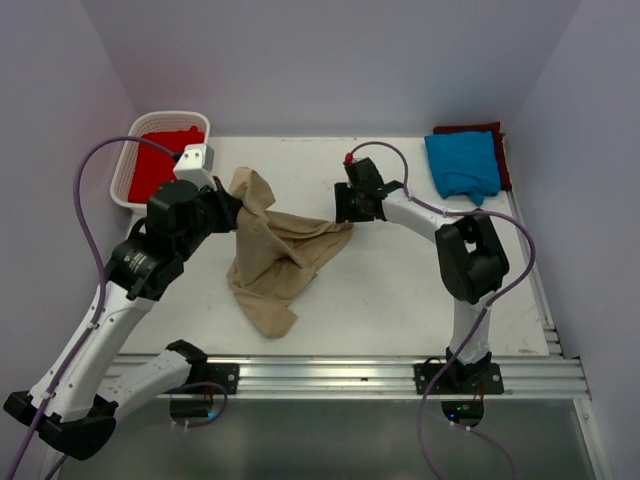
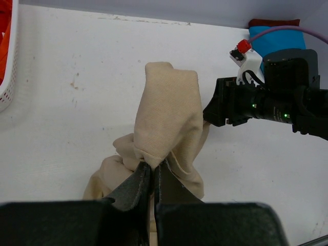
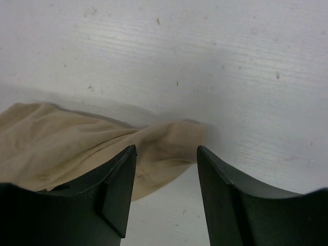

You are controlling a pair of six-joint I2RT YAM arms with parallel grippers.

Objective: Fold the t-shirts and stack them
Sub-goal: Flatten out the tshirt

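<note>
The tan t-shirt [image 1: 275, 255] lies crumpled in the middle of the table, with one end lifted at the left. My left gripper [image 1: 232, 208] is shut on a pinched fold of the tan t-shirt [image 2: 166, 118] and holds it up. My right gripper [image 1: 345, 212] is open, just above the shirt's right corner [image 3: 169, 143], which lies between its fingers [image 3: 120, 179]. A bright blue t-shirt [image 1: 463, 163] lies folded on a dark maroon one [image 1: 500, 150] at the back right. A red t-shirt [image 1: 160, 160] fills the basket.
The white lattice basket [image 1: 122, 175] stands at the back left, its rim showing in the left wrist view [image 2: 9, 77]. The right arm's wrist [image 2: 277, 102] is close beside the lifted cloth. Walls close in the table on three sides.
</note>
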